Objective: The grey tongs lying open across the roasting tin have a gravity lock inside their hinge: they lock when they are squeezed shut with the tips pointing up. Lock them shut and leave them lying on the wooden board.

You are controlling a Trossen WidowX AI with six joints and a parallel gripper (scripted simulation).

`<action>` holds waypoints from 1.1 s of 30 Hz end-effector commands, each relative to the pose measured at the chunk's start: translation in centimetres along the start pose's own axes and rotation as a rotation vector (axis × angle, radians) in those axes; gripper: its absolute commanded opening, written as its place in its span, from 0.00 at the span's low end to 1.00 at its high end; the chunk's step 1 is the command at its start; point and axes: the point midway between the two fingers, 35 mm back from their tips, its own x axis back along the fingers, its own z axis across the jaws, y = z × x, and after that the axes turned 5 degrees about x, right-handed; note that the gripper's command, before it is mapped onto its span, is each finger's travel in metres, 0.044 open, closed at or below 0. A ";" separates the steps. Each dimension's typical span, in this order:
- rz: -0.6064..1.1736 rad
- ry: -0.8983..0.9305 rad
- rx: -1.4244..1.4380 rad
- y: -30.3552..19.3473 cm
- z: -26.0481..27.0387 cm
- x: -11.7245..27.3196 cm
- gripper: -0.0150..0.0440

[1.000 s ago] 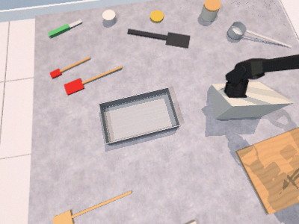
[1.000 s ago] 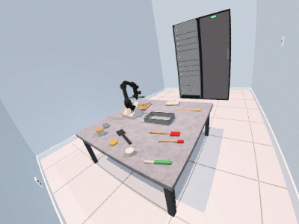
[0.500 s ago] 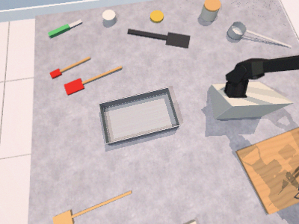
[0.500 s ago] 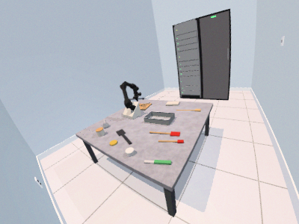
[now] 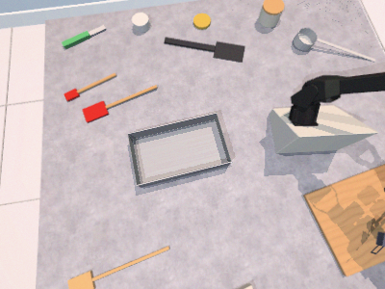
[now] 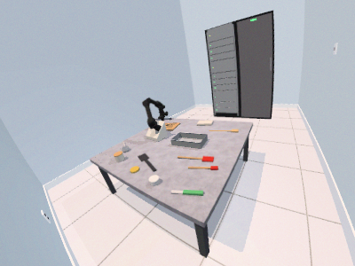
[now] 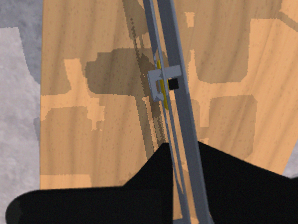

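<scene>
The grey tongs [image 5: 380, 238] [image 7: 189, 115] run lengthwise through the wrist view, their arms squeezed close together, with a small grey bracket, a yellow strip and a black block on them. My gripper [image 7: 179, 149] is shut on the tongs; its black fingers stand on both sides of them. The tongs are held above the wooden board [image 5: 322, 204] [image 6: 174, 127] [image 7: 270, 125], and shadows fall on the wood. In the top view only one end of them shows at the right edge. The roasting tin [image 5: 173, 126] [image 6: 188, 143] holds nothing. Whether the lock is engaged cannot be told.
The arm's pale base [image 5: 313, 144] [image 6: 155, 134] stands near tin and board. Red-headed tools [image 5: 95, 112] [image 6: 208, 159], a black turner [image 5: 228, 51], a green-handled tool [image 5: 76, 39], a grey cup with handle [image 5: 304, 41] and jars lie farther off. A wooden turner [image 5: 81, 280] lies beyond the tin.
</scene>
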 end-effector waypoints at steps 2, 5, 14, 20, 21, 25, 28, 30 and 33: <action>0.005 0.000 -0.004 0.0 -0.1 -0.8 0.00; 0.005 0.000 -0.004 0.0 -0.1 -1.3 0.00; 0.006 -0.001 -0.004 0.0 -0.4 -2.7 0.00; 0.006 -0.001 -0.004 0.0 -0.4 -2.9 0.00; 0.002 -0.004 -0.001 0.0 -0.5 -2.9 0.04; 0.002 -0.004 -0.001 0.0 -0.5 -2.9 0.22; 0.002 -0.004 -0.001 0.0 -0.5 -2.9 0.36; 0.002 -0.004 -0.001 0.0 -0.5 -2.9 0.44; 0.002 -0.004 -0.001 0.0 -0.5 -2.9 0.58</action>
